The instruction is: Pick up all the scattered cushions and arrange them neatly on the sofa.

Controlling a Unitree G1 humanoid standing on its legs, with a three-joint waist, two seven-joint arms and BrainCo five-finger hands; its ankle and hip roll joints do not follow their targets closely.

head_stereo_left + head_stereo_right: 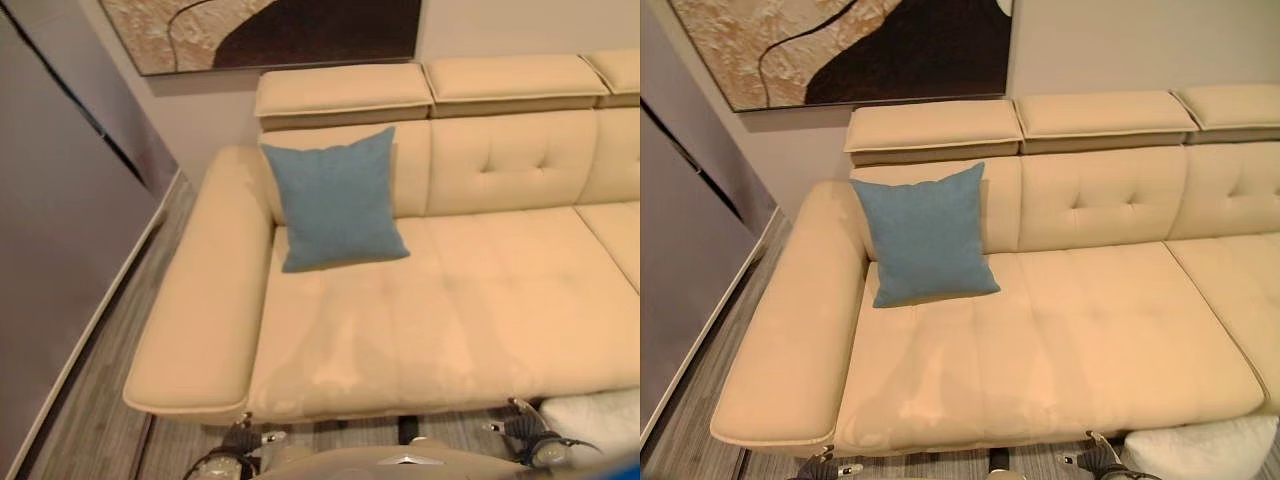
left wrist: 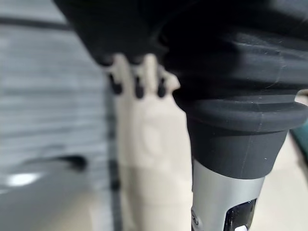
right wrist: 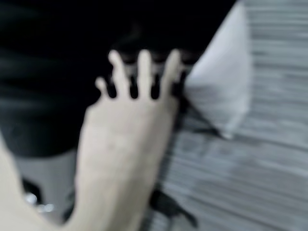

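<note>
Right hand (image 3: 139, 77), fingers straight and empty, hangs just beside the white cushion (image 3: 224, 91) on the floor; left hand (image 2: 139, 82), also open and empty, lies farther off.

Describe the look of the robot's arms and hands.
The left hand has pale silver fingers with dark tips, coming out from under a black ribbed cover that flares onto a silver-grey tube with a dark slot. The right hand shows pale fingers below a similar dark cover.

Grey wood-plank floor (image 1: 95, 420) runs beside a pale wall (image 1: 1100, 45). An abstract brown-and-beige painting (image 1: 855, 45) hangs there; a grey cabinet (image 1: 50, 240) stands left.
</note>
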